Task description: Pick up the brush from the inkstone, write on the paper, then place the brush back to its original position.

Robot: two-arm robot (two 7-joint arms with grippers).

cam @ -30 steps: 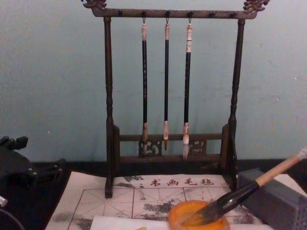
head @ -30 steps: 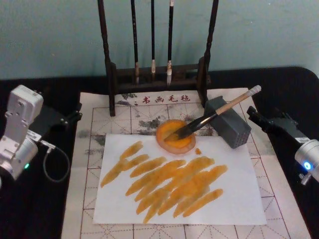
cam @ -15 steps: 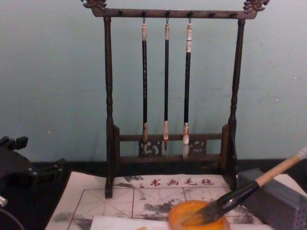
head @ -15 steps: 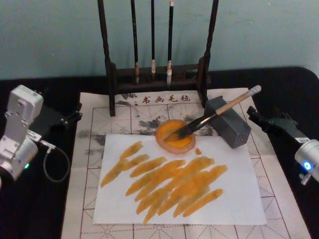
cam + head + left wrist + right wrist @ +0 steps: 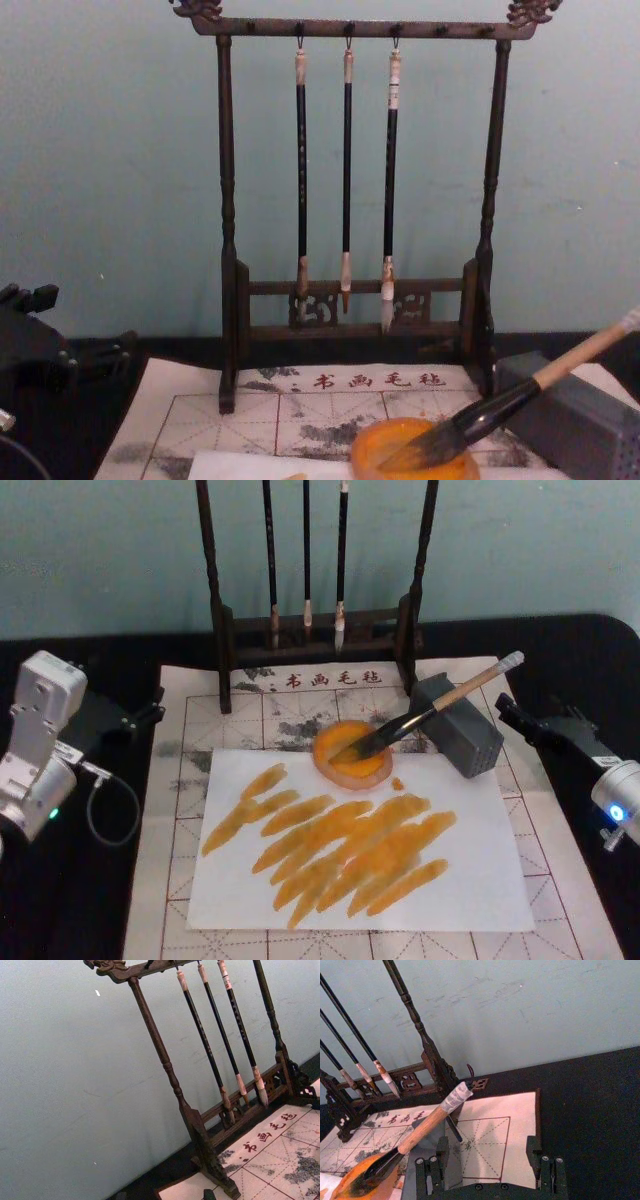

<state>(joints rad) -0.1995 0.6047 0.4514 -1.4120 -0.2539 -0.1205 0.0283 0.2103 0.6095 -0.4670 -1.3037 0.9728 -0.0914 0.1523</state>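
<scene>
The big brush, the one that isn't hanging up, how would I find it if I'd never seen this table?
Find the tall dark wooden rack at the back of the gridded mat. Just in front sits a round orange dish. The brush rests with its dark bristles in that dish and its handle leaning on a grey block. Unlike the three thin hanging brushes, it is thick, with a pale wooden handle.

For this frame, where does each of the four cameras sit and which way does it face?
Head: high, looking down at the paper, the brush in the orange dish; left pincer, right pincer at the sides.
Chest: low, facing forward at the brush rack; dark left arm at the edge.
Left wrist: faces the rack and wall.
Right wrist: faces the brush over its own open pincer.
Head, chest and right wrist share the brush and dish.
</scene>
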